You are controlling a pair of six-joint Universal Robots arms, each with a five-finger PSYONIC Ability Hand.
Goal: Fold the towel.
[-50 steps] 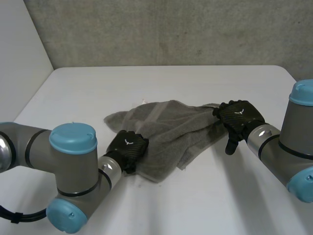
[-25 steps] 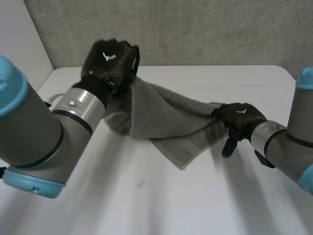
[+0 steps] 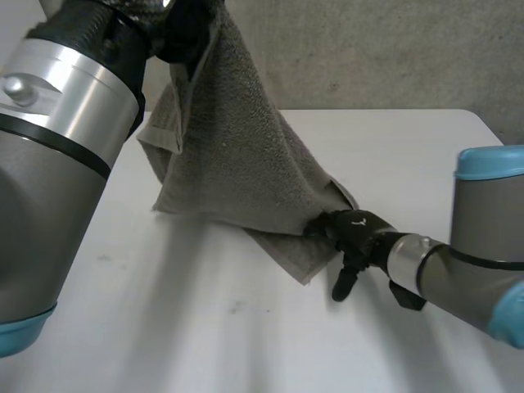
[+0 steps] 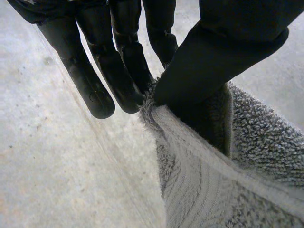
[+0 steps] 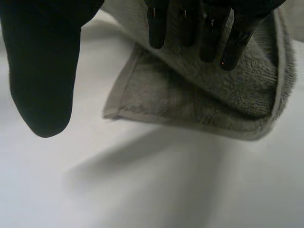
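A grey towel (image 3: 237, 155) hangs in a steep drape from my left hand (image 3: 184, 24), which is raised high over the table's far left. In the left wrist view the thumb (image 4: 223, 52) pinches the towel's edge (image 4: 190, 142) against the fingers (image 4: 118, 71). The towel's lower end lies on the white table (image 3: 246, 327). My right hand (image 3: 352, 233) rests on that lower end, fingers (image 5: 204, 33) straight on the cloth (image 5: 199, 95) and thumb (image 5: 42, 66) held off it, over the table.
A grey concrete wall (image 3: 368, 57) stands behind the table's far edge. My left forearm (image 3: 57, 139) fills the near left of the head view. Bare table lies in front and to the right.
My left hand has closed on the towel's edge and lifted it from the table up and away, stretching the cloth. My right hand slid left and nearer along the lower end.
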